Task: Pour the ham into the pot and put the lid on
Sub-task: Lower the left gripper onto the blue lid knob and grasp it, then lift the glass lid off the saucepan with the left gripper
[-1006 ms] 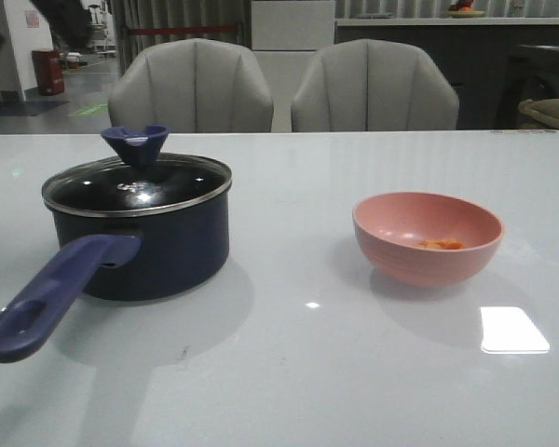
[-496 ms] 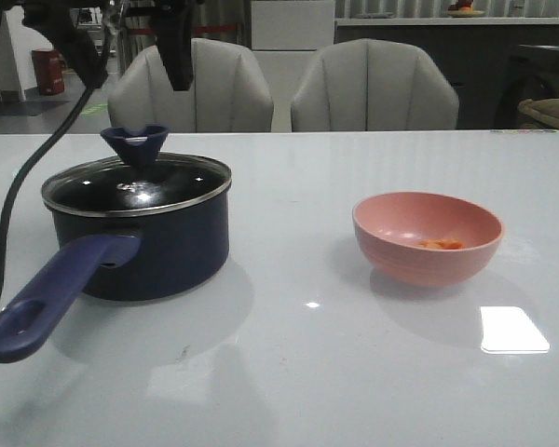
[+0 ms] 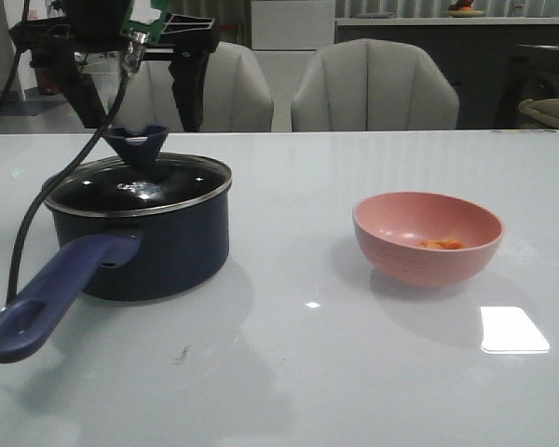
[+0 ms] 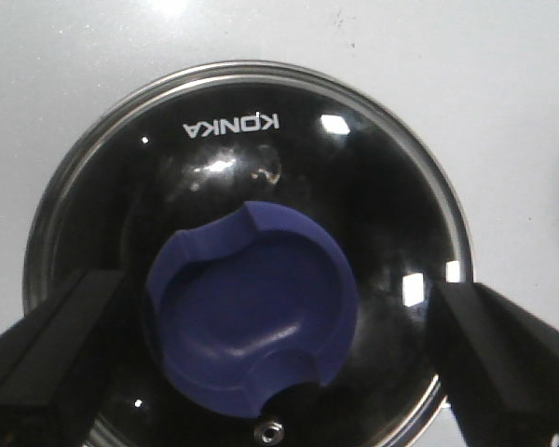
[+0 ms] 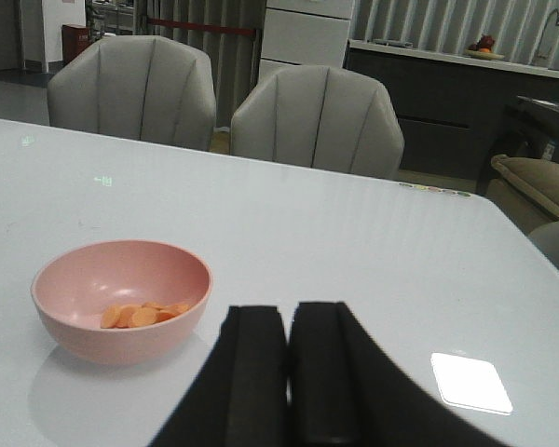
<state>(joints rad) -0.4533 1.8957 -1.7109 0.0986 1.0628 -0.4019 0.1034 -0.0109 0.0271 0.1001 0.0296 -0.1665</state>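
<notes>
Overhead, the left end effector gapes empty above the "KONKA"-printed lid.

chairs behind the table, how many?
2. One chair stands behind the pot, partly hidden by the left end effector; the other chair is to its right. More could sit outside the frame.

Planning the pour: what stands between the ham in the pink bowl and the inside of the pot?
The lid does. It sits closed on the pot, so the ham in the pink bowl cannot go in. The open left gripper hangs over the lid's knob.
</notes>
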